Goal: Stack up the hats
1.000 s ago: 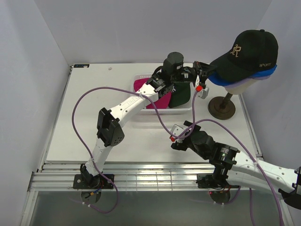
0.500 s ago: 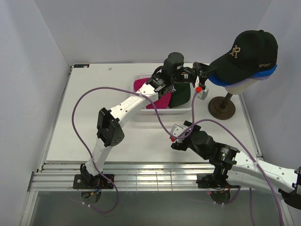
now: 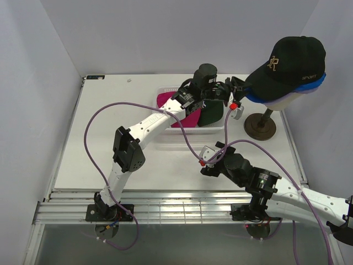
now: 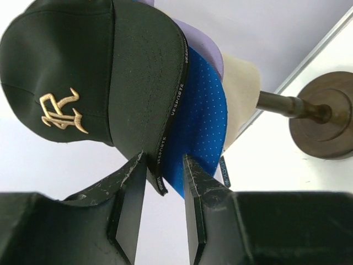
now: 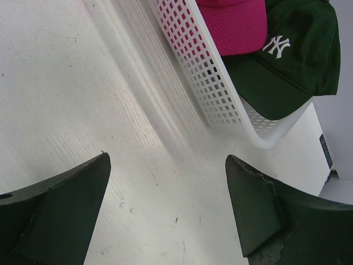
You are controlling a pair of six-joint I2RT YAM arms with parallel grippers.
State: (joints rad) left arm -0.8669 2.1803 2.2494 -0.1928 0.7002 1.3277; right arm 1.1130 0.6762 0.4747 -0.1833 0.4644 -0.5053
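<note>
Basically, the black cap (image 3: 295, 61) sat on top of the mannequin head (image 3: 277, 102), with the bright blue cap (image 3: 253, 97) under it and a sliver of lavender cap (image 4: 207, 47) under that. The left gripper (image 4: 164, 161) was right at the front of the head. Its fingers were only a narrow gap apart, and the tips of the black and blue brims poked in between them. Couldn't tell whether it was actually pinching those brims or just sitting around them. Left of the head, just beside its stand (image 3: 260, 126), was the white mesh basket (image 3: 190, 131). The magenta cap (image 3: 164, 99) and dark green NY cap (image 3: 212, 115) lay in it side by side, the green one nearer the head. The right gripper (image 5: 168, 160) hung well short of the head on the near side, over the table (image 3: 105, 143), with its fingers spread wide and nothing in them.
</note>
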